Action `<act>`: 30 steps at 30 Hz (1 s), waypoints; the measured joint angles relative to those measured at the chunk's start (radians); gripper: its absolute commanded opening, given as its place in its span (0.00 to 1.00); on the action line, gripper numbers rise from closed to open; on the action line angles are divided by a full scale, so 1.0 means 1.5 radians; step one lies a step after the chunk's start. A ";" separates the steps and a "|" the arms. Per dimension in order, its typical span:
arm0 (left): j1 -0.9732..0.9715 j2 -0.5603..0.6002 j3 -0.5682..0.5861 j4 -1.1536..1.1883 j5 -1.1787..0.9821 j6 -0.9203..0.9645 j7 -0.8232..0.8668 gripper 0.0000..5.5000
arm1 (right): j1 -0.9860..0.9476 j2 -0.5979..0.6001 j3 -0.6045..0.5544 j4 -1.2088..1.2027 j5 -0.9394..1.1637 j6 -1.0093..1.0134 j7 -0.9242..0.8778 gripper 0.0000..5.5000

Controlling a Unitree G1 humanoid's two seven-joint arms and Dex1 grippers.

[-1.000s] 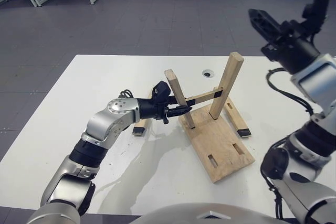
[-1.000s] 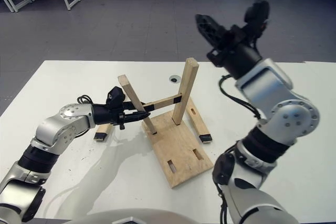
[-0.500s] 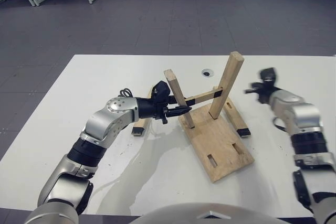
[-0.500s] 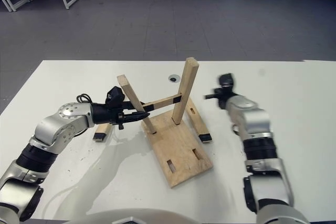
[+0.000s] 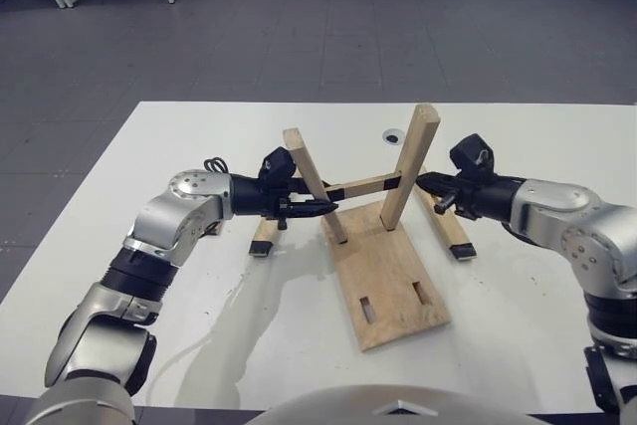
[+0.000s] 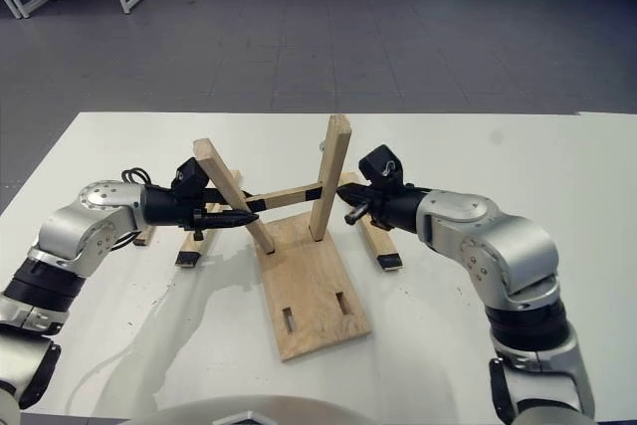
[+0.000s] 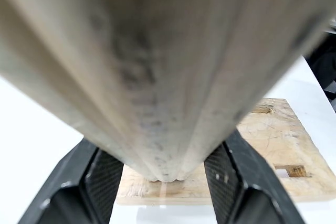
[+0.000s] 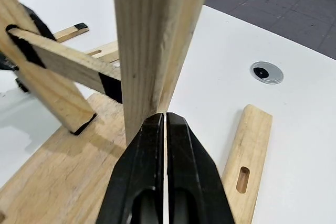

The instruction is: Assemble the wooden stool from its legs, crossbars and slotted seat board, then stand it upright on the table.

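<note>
Left gripper [image 5: 317, 209], seen from the head, is clamped on the tilted leg [image 5: 307, 168] of the half-built frame standing in the seat board [image 5: 383, 281], which lies flat on the table [image 5: 498, 325]. The right gripper [image 5: 425, 182], raised high a second ago, has swung down with fingers pressed together, its tip at the upright leg [image 5: 408, 168]. The frame has slid slightly toward the robot's left. At the left wrist, both pads [image 7: 102, 179] flank the tilted leg. At the right wrist, the closed tip meets the upright leg below the crossbar [image 8: 63, 61]. It probably braces the frame now. A loose piece [image 5: 448, 231] still awaits fitting.
</note>
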 measured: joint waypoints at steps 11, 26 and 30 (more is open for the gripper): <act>-0.070 -0.085 -0.015 0.151 0.063 -0.121 -0.084 0.38 | 0.015 -0.065 0.136 -0.012 0.033 -0.097 0.314 0.27; -0.090 -0.124 -0.015 0.226 0.219 -0.170 -0.103 0.72 | 0.086 -0.073 0.276 0.148 -0.259 -0.396 0.372 0.78; -0.094 -0.077 -0.019 0.214 0.230 -0.122 -0.212 0.84 | 0.115 -0.057 0.275 0.130 -0.272 -0.413 0.350 0.92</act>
